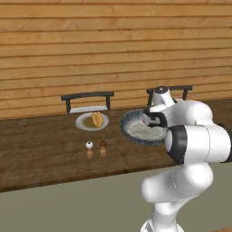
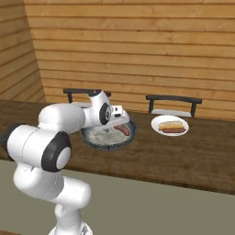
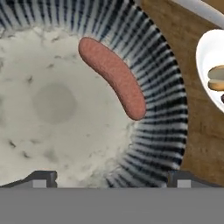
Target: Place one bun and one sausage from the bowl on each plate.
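One bowl (image 1: pixel 136 131), two plates (image 1: pixel 84 123) (image 2: pixel 158 121), two sausages (image 3: pixel 113 76) (image 2: pixel 173 130), two chairs (image 2: pixel 173 102) (image 1: pixel 87 99)

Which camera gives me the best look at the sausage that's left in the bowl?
The hand view: the sausage lies large and unobstructed against the ribbed inner wall of the bowl. In the right base view it is a small reddish streak just past the robot's hand. In the left base view, the arm covers that side of the bowl.

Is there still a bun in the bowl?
No, the hand view shows just one sausage lying against the sloped wall of the bowl, with no bun on its speckled floor.
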Available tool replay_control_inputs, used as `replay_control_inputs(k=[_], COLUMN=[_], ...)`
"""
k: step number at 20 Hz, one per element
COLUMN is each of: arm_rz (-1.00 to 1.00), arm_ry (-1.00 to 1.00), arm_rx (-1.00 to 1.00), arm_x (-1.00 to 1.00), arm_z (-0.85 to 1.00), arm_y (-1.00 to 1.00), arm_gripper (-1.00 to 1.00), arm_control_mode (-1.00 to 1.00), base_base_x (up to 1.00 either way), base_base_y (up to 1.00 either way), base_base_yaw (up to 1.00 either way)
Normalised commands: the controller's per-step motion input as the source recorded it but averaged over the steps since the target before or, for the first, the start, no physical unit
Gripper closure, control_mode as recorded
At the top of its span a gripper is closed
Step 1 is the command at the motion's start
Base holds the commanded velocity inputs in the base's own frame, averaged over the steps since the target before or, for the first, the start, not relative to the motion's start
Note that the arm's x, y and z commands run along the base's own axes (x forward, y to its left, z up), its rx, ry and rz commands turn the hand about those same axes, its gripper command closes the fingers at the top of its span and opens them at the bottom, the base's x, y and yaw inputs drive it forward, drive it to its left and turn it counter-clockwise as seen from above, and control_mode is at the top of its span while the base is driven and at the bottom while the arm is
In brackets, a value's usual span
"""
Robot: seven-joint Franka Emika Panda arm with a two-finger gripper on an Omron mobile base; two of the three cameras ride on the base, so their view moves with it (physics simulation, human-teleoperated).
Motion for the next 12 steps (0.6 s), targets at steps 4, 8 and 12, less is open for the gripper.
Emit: replay_control_inputs(k=[4,8,12], arm_rz=[0.0,0.02,0.01], arm_ry=[0.17,0.05,0.0], arm_rx=[0.0,0.0,0.0], arm_x=[0.9,0.2,0.28], arm_z=[-0.07,-0.58,-0.51], arm_y=[0.0,-0.03,-0.09], arm_gripper=[-1.0,-1.0,-1.0], arm_control_mode=[-1.0,-1.0,-1.0], base_base_x=[0.0,0.0,0.0], base_base_y=[0.0,0.0,0.0], base_base_yaw=[0.0,0.0,0.0])
